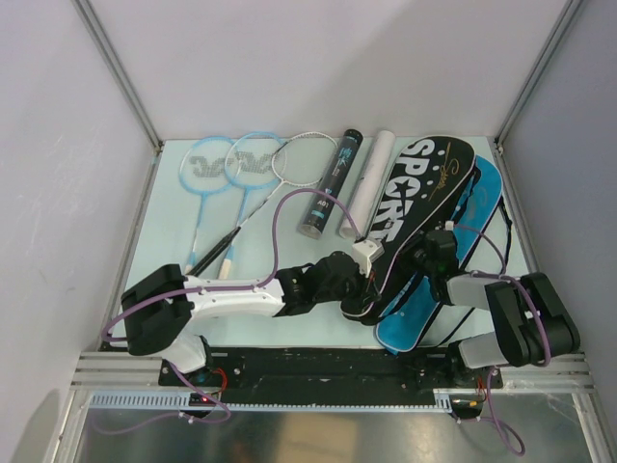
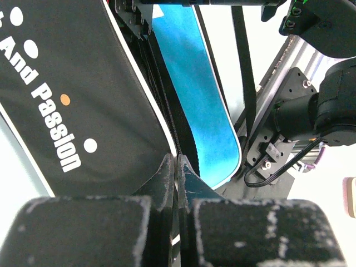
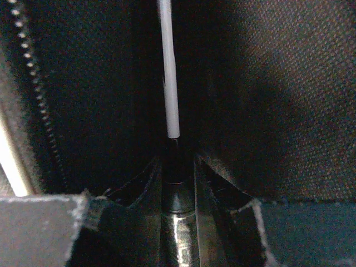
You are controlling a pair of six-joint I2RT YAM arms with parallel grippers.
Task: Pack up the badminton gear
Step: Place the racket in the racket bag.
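From above, we see both arms reaching low to the black racket-shaped fabric bag (image 1: 416,198) printed "SPORT", atop a blue bag (image 1: 410,328), with their fingertips hidden. The left wrist shows the left gripper (image 2: 177,167) pinched on the black bag's zip edge beside "And Passion". At the right wrist, the right gripper (image 3: 178,167) clamps a white racket shaft (image 3: 168,72) inside dark fabric, its head unseen.

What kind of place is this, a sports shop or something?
Most likely a robotics lab test bench, not a shop: a left arm and right arm bolted to a metal rail, bare white walls boxing in a small table, and rackets and a black bag laid out.
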